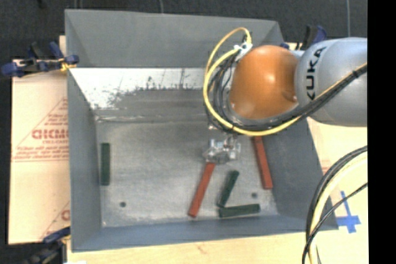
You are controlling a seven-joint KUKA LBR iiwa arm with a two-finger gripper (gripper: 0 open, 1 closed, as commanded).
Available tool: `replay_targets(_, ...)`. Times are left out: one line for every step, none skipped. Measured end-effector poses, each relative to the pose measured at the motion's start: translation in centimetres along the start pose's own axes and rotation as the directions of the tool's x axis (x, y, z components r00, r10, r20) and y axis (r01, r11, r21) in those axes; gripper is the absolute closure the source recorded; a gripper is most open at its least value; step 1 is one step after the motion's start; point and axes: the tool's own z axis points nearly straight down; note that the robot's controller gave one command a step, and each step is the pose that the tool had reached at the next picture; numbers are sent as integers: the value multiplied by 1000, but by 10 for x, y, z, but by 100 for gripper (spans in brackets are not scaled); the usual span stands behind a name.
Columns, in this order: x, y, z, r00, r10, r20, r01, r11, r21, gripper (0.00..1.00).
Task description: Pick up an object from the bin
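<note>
From my remote seat, the gripper (221, 150) is down low in the grey metal bin (83, 151), a bit right of the middle of the floor. It hangs under the arm's orange wrist cover (263, 80) and its yellow cables (213, 80). Honestly, I can't tell from this angle whether it's open or closed.

It sits right at the upper end of a long red-brown flat stick (199, 195), which runs down and to the left toward the near wall. I can't say whether it's actually touching that stick.

Just beside it on the right is a short dark green stick (228, 188), tilted much the same way. Below that, a second dark green stick (239, 211) lies along the near wall, so the two almost make an L. Another red-brown stick (263, 164) lies near the right wall, its top end tucked under the arm. Way over on the left, well apart from the rest, a lone dark green stick (105, 164) lies pointing up and down in the view.
</note>
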Motion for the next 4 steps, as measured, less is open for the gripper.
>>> replay_targets(-65, -17, -129, 999, 49, 1, -49, 999, 7, 0)
replay_targets(-62, -16, -123, 999, 52, -1, -52, 999, -2, 0)
replay_targets(-62, -3, -101, 999, -42, -1, 42, 999, 6, 0)
replay_targets(-60, 7, -41, 929, -371, -3, 371, 929, -1, 0)
